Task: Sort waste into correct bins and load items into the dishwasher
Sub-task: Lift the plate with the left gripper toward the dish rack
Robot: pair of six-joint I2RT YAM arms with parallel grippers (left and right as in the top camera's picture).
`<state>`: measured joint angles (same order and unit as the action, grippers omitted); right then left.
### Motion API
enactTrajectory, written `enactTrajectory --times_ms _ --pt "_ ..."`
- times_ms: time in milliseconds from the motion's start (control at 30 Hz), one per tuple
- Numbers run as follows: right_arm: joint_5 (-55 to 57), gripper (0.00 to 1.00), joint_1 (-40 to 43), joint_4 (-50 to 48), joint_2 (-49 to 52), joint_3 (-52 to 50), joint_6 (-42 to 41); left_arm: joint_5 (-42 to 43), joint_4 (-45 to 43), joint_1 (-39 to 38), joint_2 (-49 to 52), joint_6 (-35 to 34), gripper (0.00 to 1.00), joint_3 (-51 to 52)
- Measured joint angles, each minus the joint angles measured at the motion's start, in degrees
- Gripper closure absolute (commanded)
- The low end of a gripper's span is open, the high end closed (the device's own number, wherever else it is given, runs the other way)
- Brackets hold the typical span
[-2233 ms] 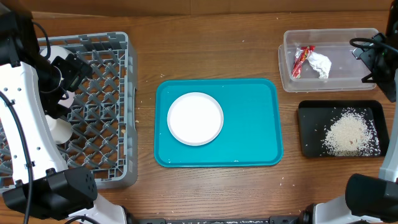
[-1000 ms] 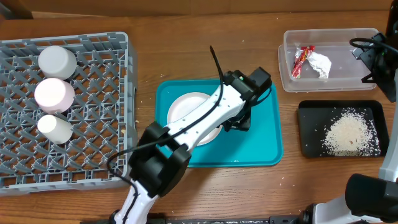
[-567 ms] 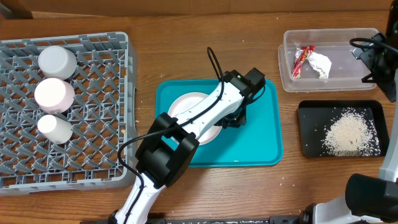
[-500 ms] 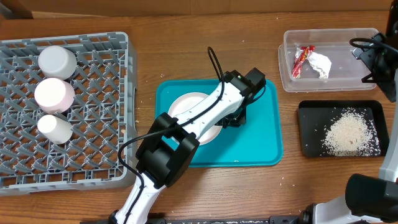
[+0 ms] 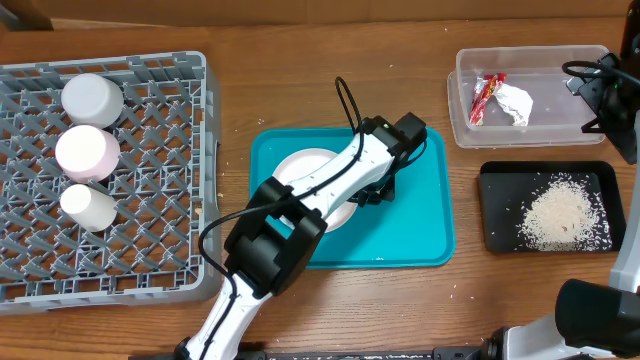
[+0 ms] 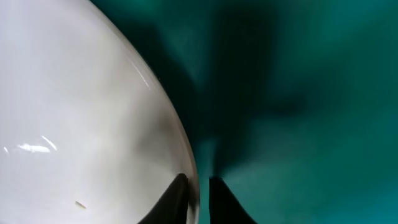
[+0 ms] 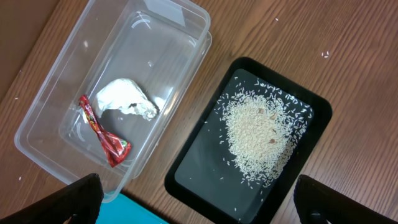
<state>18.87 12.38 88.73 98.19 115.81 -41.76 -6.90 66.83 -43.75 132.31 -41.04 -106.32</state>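
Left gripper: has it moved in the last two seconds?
Yes. The left gripper went right, from over the grey rack to the white plate on the teal tray.

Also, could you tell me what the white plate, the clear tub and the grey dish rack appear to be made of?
The white plate is probably glazed ceramic, possibly melamine: it is glossy, with bright reflections. The clear tub looks like transparent plastic, since the wooden table shows through it. The grey dish rack seems to be moulded plastic, judging by its matte, uniform lattice.
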Motion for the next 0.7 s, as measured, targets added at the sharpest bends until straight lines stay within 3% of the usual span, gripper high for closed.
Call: enactTrajectory --times_ms 333,467,700 --pt "0.0 0.00 0.0 0.0 0.0 0.0 0.0 -1.1 5.6 0.0 0.1 0.3 0.96 -0.9" --pt "0.0 0.00 0.0 0.0 0.0 0.0 0.0 -0.8 15.0 1.4 0.2 1.1 0.96 -10.0" --pt "0.0 0.00 0.0 0.0 0.0 0.0 0.0 0.6 18.6 7.9 -4.9 8.8 0.96 -23.3"
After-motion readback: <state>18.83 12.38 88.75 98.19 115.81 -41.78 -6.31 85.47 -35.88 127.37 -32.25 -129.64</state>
